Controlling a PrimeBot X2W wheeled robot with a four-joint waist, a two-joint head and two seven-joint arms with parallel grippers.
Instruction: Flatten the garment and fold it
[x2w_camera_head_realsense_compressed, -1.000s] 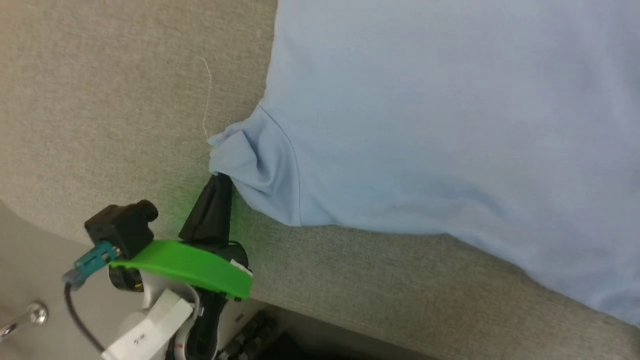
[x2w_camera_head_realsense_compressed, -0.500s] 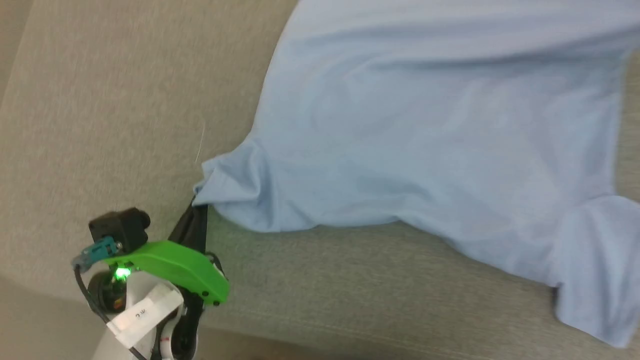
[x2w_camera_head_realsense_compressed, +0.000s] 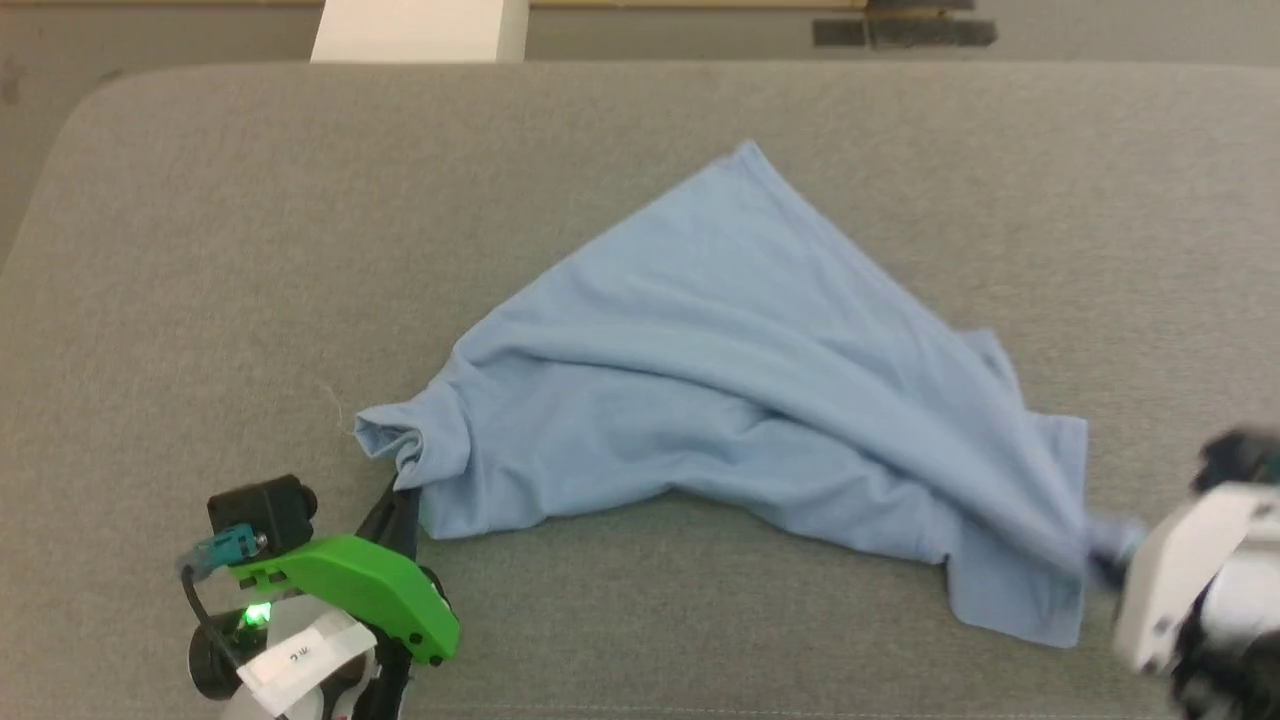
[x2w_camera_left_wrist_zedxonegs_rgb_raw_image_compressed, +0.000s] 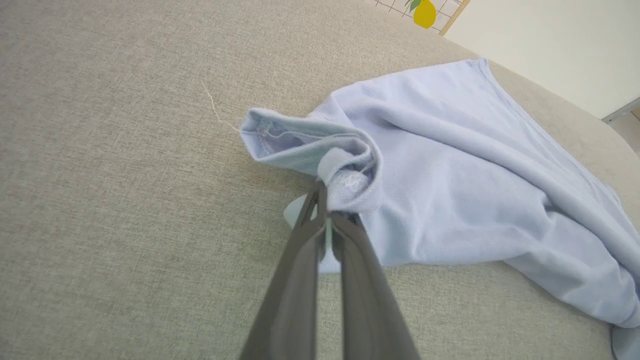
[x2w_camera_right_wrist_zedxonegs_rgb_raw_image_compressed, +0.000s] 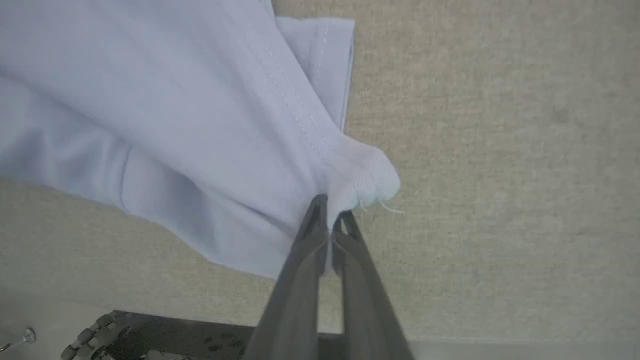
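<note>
— The left gripper (x2w_camera_head_realsense_compressed: 402, 497) pinches a bunched corner of the soft light-blue T-shirt (x2w_camera_head_realsense_compressed: 720, 400); the right gripper (x2w_camera_right_wrist_zedxonegs_rgb_raw_image_compressed: 330, 212) clamps the opposite hem corner.
— It lies rumpled on the grey woven cushion (x2w_camera_head_realsense_compressed: 200, 250): light, limp, probably sags; seamed corners suit gripping

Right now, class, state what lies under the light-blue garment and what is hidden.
The grey fabric surface shows all around the garment and runs beneath it. Anything below its bunched folds is covered. The left claw and right claw each pinch an edge.

Grey fabric-covered surface (x2w_camera_head_realsense_compressed: 200, 250), pale block (x2w_camera_head_realsense_compressed: 415, 30) beyond its far edge, lemon picture (x2w_camera_left_wrist_zedxonegs_rgb_raw_image_compressed: 424, 13)
</note>
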